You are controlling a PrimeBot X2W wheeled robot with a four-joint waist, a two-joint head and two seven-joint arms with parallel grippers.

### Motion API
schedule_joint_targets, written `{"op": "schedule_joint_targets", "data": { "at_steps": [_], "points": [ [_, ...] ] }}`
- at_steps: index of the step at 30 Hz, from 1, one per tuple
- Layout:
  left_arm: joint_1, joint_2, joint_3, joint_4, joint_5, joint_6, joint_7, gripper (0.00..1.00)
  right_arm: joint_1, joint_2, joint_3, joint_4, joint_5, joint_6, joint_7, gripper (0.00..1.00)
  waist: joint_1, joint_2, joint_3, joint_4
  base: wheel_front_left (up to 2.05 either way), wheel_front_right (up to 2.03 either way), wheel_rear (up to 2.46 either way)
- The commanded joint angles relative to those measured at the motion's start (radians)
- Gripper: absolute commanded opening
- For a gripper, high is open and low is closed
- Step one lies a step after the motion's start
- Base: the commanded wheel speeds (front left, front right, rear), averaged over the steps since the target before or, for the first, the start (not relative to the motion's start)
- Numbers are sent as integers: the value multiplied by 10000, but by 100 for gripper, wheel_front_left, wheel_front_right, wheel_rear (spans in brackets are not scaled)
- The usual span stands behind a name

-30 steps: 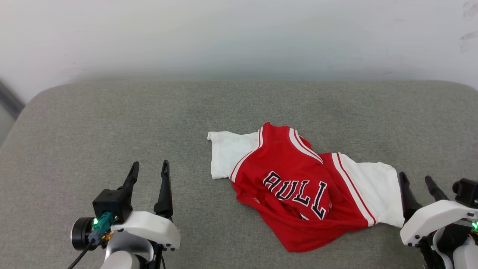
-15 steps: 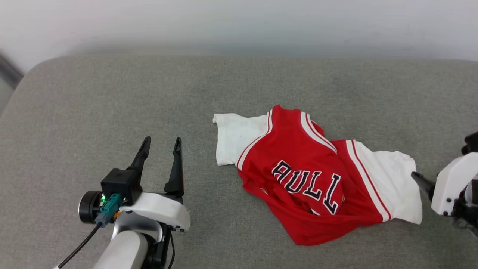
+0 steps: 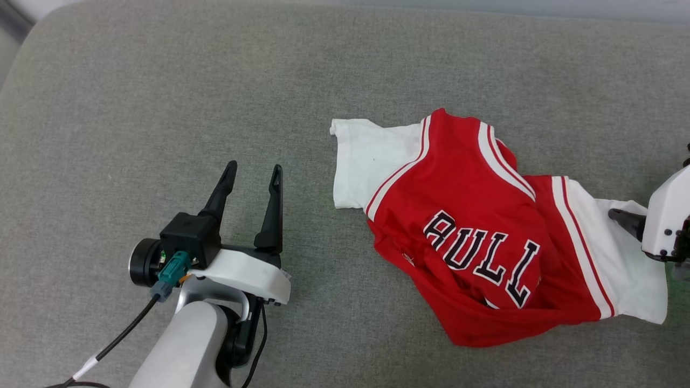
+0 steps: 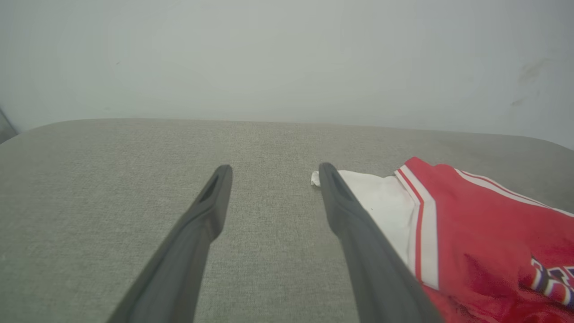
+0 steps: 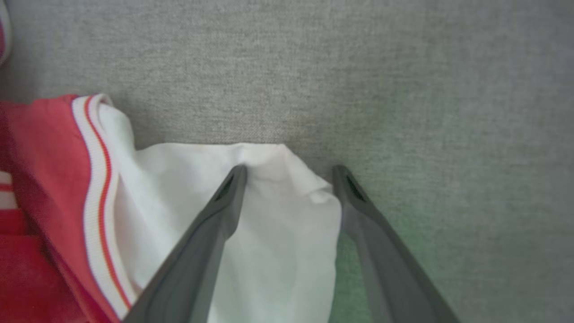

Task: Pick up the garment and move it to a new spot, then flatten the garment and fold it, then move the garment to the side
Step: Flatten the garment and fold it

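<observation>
Red jersey cloth lies crumpled on the right half of the grey padded surface [image 3: 161, 81]. This is the garment [image 3: 463, 215], chest lettering up, with one white sleeve toward each of my arms. My right gripper [image 5: 290, 170] is spread across the corner of the right sleeve [image 5: 278, 233], one finger over the white cloth and the other over bare grey just past its edge. I cannot tell whether the tips touch yet. My left gripper [image 3: 254, 167] is also spread and holds nothing, near the left sleeve [image 3: 366, 161] but apart from it.

I judge this to be the pick-up. To do it well, I should sink the right tips into the padding before closing, so the fingers gather both layers of the sleeve instead of skimming the top one. I should also bite well in from the hem, because thin cloth could slip out in the lift. Taking the left sleeve the same way would let the shirt hang spread.
</observation>
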State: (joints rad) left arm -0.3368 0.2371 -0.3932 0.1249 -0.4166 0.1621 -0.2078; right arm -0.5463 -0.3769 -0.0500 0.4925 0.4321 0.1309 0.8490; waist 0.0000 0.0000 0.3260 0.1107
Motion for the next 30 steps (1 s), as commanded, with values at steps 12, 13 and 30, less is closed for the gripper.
{"op": "schedule_joint_targets", "data": {
  "at_steps": [12, 13, 30],
  "points": [
    [-237, 283, 108, 394, -377, -317, 262, 100, 102, 286, 616, 326, -85, -2, -788, 0, 0, 0, -660, -603, 0, 0, 0],
    [-377, 351, 141, 300, -437, -410, 398, 100, 40, 218, 668, 182, -179, -3, -1027, 0, 0, 0, -764, -701, 0, 0, 0],
    [-4649, 1724, -280, 1963, -2471, -2291, 7222, 100, -241, 957, 805, -2015, -171, -3, -1669, 0, 0, 0, 259, -2462, 0, 0, 0]
  ]
}}
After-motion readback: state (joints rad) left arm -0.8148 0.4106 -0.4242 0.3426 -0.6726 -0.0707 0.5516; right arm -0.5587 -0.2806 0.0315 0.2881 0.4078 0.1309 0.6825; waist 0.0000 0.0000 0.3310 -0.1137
